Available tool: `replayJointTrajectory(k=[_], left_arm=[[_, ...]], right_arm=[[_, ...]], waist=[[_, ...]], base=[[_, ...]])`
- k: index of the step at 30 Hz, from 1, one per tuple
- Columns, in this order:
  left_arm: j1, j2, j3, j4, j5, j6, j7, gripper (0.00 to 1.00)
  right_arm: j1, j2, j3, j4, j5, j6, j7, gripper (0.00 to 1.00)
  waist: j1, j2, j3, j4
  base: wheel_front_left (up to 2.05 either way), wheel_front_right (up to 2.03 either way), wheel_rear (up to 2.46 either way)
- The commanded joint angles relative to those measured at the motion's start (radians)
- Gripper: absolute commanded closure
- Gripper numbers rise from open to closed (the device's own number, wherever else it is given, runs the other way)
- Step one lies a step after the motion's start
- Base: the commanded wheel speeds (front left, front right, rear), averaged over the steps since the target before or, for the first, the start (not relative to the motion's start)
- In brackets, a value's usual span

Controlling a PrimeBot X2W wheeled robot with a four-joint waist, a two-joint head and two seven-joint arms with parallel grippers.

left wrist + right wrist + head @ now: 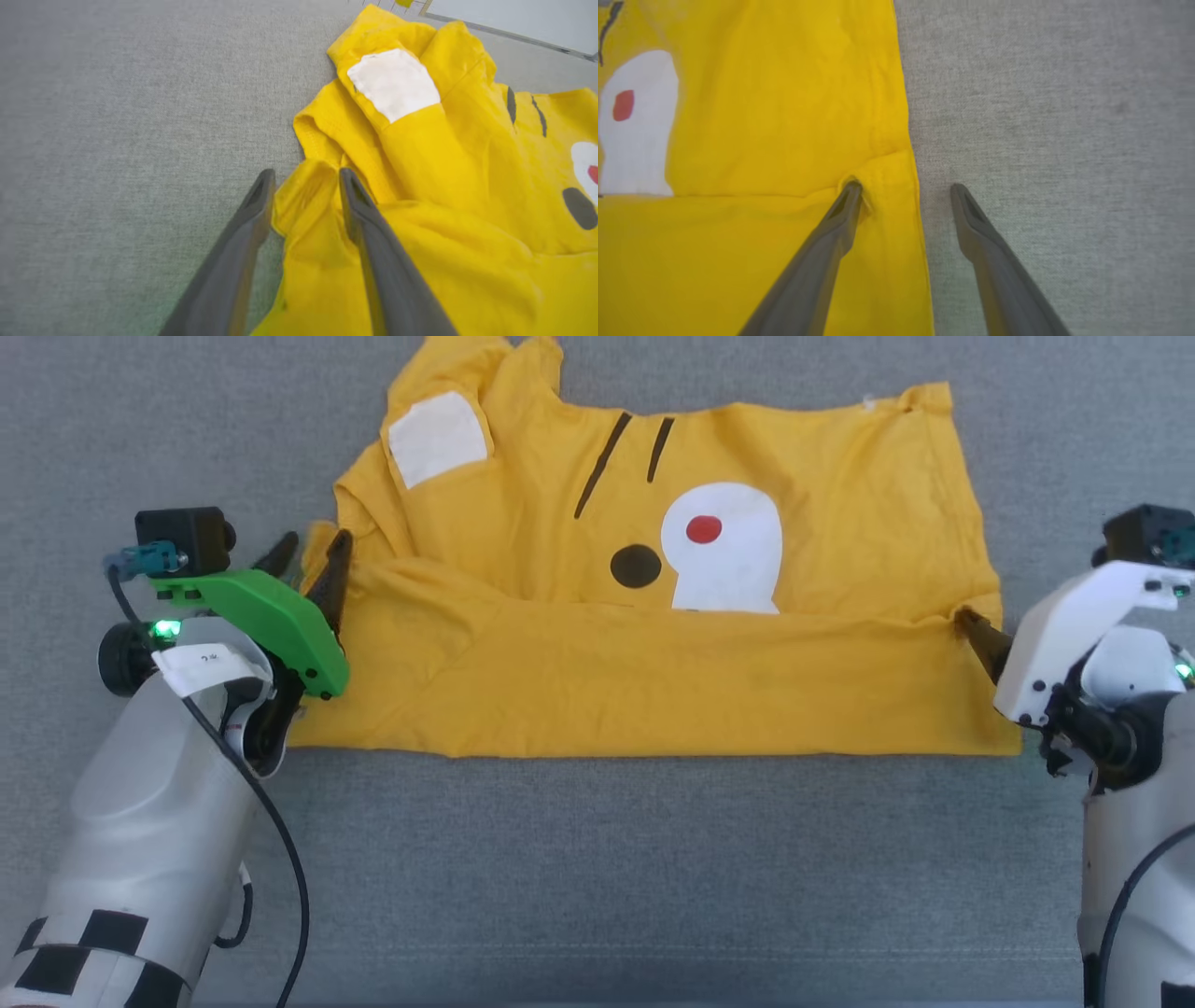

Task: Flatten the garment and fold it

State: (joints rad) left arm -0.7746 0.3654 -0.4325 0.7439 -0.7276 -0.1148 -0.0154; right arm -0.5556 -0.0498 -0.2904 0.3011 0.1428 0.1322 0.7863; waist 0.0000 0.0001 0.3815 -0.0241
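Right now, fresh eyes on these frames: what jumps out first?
The mustard-yellow garment blazes against the grey surface, its near part folded up over the lower edge of the cartoon face print. The left end effector and right end effector sit at the two ends of that fold, both with fingers apart: the left straddles a bunched corner, the right has one finger on the shirt and one on the grey.

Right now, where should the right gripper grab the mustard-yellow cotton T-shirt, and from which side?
Probably grip the mustard-yellow cotton T-shirt at its right side edge, where the top edge of the folded-up flap ends. Come in from the right, off the grey woven surface: the open right gripper straddles that edge, one finger on cloth, one on the surface.
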Motion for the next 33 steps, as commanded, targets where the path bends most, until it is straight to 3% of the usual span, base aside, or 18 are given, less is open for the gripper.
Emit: replayJointTrajectory(k=[1,6,9,16,23,33], left_arm=[[-0.022,0.001,-0.001,0.007,0.005,-0.005,-0.028,0.0],[0.025,0.0,0.011,0.008,0.016,0.022,-0.127,0.0],[0.094,0.001,0.015,-0.006,0.003,0.04,-0.13,0.0],[0.251,0.002,0.015,-0.057,-0.093,0.112,0.117,0.0],[0.286,0.057,-0.05,-0.155,-0.074,0.19,0.344,0.0],[0.279,0.088,-0.085,-0.141,-0.073,0.196,0.459,0.0]], right_arm=[[0.027,0.0,-0.009,-0.005,0.014,-0.002,-0.021,0.0],[0.106,0.0,-0.044,-0.066,0.067,-0.002,-0.079,0.0],[0.168,0.0,-0.065,-0.105,0.088,-0.002,-0.09,0.0],[0.279,0.0,-0.093,-0.166,0.135,-0.002,-0.077,0.0],[0.293,0.0,-0.087,-0.196,0.157,-0.002,-0.071,0.0],[0.295,0.0,-0.072,-0.212,0.157,-0.002,-0.073,0.0]], waist=[[0.0,-0.0001,-0.08,0.017],[0.0,-0.0001,-0.184,0.038],[0.0,-0.0001,-0.223,0.048],[0.0,-0.0001,-0.258,0.058],[0.0,-0.0001,-0.222,0.037],[0.0,-0.0001,-0.163,-0.013]], base=[[0.0,0.0,0.0],[0.0,0.0,0.0],[0.0,0.0,0.0],[0.0,0.0,0.0],[0.0,0.0,0.0],[0.0,0.0,0.0]])
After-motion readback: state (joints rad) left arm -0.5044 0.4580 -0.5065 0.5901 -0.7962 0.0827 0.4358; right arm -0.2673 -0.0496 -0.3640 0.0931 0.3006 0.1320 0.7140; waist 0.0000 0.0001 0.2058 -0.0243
